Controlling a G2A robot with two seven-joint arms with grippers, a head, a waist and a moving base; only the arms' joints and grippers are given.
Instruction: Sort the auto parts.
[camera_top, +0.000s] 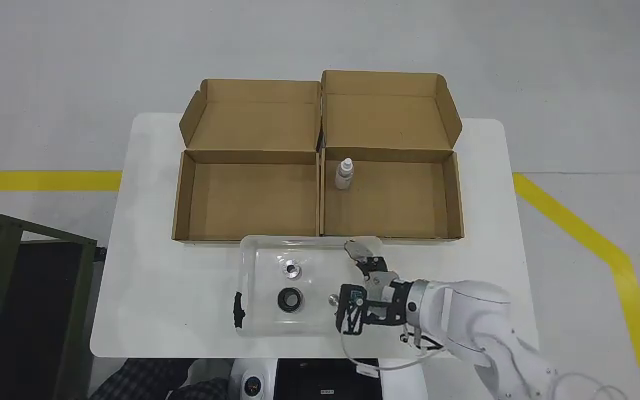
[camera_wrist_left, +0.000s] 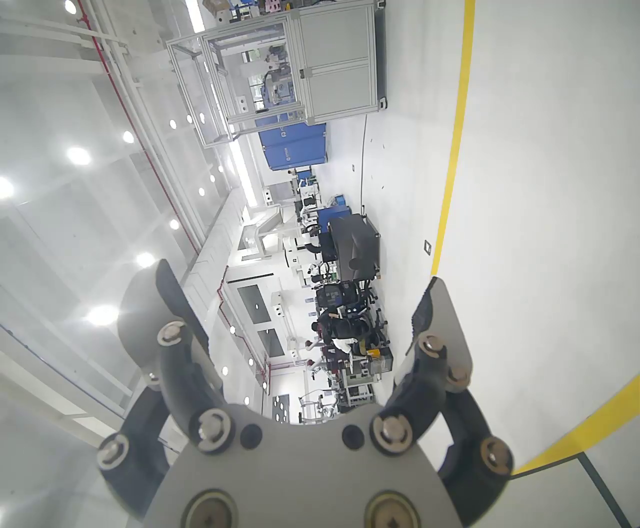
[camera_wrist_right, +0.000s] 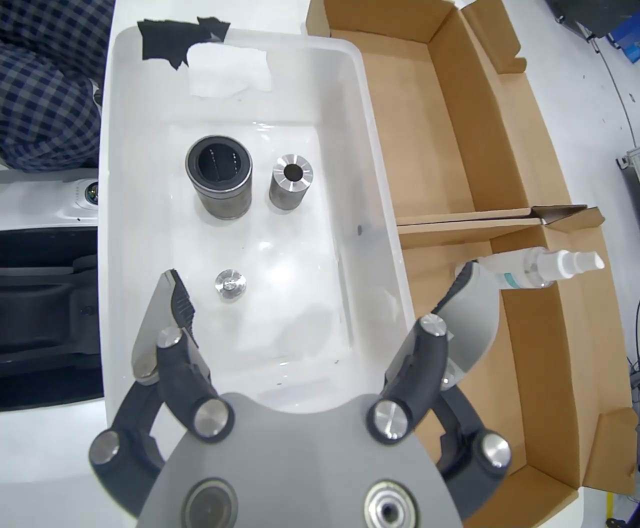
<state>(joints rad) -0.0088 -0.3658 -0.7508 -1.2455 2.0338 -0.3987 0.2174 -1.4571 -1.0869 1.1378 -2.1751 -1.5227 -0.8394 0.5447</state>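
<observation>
A clear plastic bin (camera_top: 262, 250) at the table's front holds three metal parts. These are a large dark bearing sleeve (camera_wrist_right: 220, 182), a smaller grey steel cylinder (camera_wrist_right: 291, 182) beside it, and a small round metal cap (camera_wrist_right: 230, 284). My right gripper (camera_wrist_right: 320, 287) hangs open above the bin's right end. One fingertip is close to the cap and the other reaches over the bin's rim towards the right box. The top view shows that gripper (camera_top: 352, 280) over the bin. My left gripper (camera_wrist_left: 300, 280) is open and holds nothing, pointing out at the hall.
Two open cardboard boxes stand side by side behind the bin, the left box (camera_top: 250, 205) and the right box (camera_top: 400, 205). A white spray bottle (camera_top: 344, 175) stands in the right box. Black tape (camera_top: 238, 310) marks the bin's left end.
</observation>
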